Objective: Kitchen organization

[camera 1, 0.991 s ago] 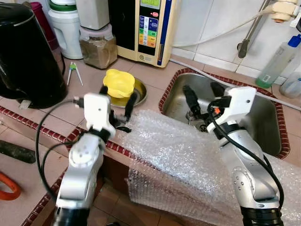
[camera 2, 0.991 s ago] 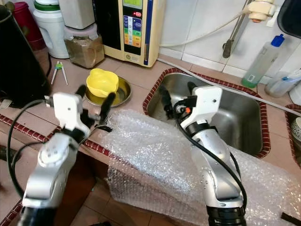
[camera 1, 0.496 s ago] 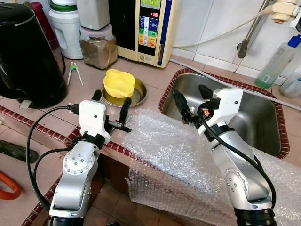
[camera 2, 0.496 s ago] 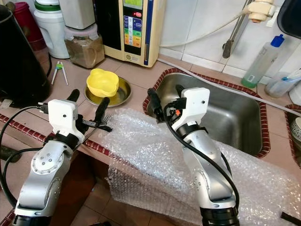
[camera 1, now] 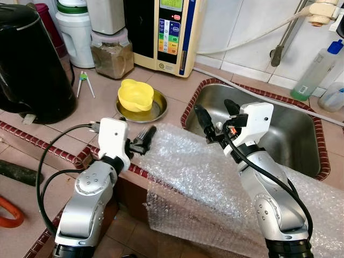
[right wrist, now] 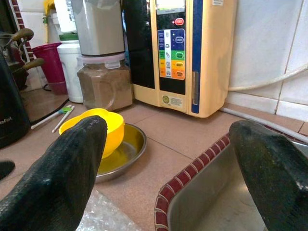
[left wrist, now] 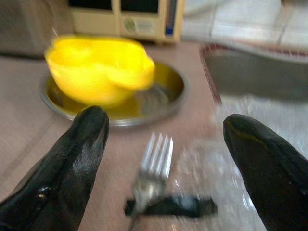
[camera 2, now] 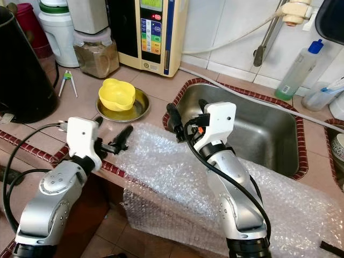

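From the head views, a crinkled sheet of clear bubble wrap [camera 1: 215,177] drapes over the tiled counter edge [camera 1: 48,148] beside the stainless steel sink [camera 1: 301,134]. The left gripper [camera 1: 141,141] hovers low over the wrap's near corner, just short of a yellow plastic bowl [camera 1: 135,94] sitting in a shallow round steel dish [camera 1: 156,110]. The right gripper [camera 1: 215,115] is raised over the sink's near rim, fingers spread and empty. In the left wrist view, the two black fingers [left wrist: 72,154] stand wide apart, holding nothing, with a silver metal fork [left wrist: 151,171] lying between them on the counter. In the right wrist view, a cream water ioniser [right wrist: 187,53] stands against the white tiled wall.
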Robot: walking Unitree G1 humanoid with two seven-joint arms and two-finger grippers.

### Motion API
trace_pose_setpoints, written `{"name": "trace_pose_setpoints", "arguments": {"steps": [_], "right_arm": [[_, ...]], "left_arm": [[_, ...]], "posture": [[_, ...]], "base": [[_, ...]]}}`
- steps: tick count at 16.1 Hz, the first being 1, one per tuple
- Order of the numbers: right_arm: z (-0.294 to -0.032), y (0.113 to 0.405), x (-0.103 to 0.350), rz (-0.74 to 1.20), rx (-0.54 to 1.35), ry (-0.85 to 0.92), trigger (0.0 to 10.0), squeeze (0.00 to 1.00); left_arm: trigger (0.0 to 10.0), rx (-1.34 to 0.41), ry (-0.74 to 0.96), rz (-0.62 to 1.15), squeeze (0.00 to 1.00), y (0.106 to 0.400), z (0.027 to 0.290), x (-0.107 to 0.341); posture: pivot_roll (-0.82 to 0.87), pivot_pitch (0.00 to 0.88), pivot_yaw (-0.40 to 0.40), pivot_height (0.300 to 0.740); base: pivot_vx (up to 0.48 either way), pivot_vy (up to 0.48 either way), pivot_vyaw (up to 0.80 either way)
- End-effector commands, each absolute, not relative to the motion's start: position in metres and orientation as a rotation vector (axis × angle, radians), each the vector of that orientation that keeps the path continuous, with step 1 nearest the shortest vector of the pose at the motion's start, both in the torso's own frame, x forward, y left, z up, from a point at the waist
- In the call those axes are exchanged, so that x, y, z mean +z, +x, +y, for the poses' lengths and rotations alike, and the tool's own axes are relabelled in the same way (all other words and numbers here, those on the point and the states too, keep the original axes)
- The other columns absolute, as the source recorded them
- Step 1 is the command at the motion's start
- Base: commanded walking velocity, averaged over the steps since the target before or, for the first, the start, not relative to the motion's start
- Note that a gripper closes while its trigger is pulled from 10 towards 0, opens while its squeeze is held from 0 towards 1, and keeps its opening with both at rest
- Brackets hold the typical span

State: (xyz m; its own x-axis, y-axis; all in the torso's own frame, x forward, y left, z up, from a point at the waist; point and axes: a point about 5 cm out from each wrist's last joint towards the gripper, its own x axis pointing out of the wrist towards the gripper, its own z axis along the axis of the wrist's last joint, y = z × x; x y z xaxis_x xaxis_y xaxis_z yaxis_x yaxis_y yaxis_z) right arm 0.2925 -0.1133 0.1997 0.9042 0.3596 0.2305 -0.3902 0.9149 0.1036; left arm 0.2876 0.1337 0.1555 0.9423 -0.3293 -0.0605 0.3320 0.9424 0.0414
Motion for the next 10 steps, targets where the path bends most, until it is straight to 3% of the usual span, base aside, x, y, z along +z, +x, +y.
{"name": "trace_pose_setpoints", "arguments": {"steps": [1, 10], "right_arm": [[-0.1134, 0.2934, 0.1998, -0.206, 0.386, 0.139, 10.0, 0.80], [-0.1145, 0.2945, 0.1973, -0.199, 0.384, 0.130, 10.0, 0.80]], "left_arm": [[10.0, -0.370, 0.049, 0.078, 0.00, 0.2853, 0.1299, 0.1566], [10.0, -0.361, 0.116, 0.213, 0.00, 0.2882, 0.1348, 0.1495]], "posture": [[0.05, 0.079, -0.047, 0.740], [0.05, 0.070, -0.047, 0.740]], "base": [[0.000, 0.000, 0.00], [0.000, 0.000, 0.00]]}}
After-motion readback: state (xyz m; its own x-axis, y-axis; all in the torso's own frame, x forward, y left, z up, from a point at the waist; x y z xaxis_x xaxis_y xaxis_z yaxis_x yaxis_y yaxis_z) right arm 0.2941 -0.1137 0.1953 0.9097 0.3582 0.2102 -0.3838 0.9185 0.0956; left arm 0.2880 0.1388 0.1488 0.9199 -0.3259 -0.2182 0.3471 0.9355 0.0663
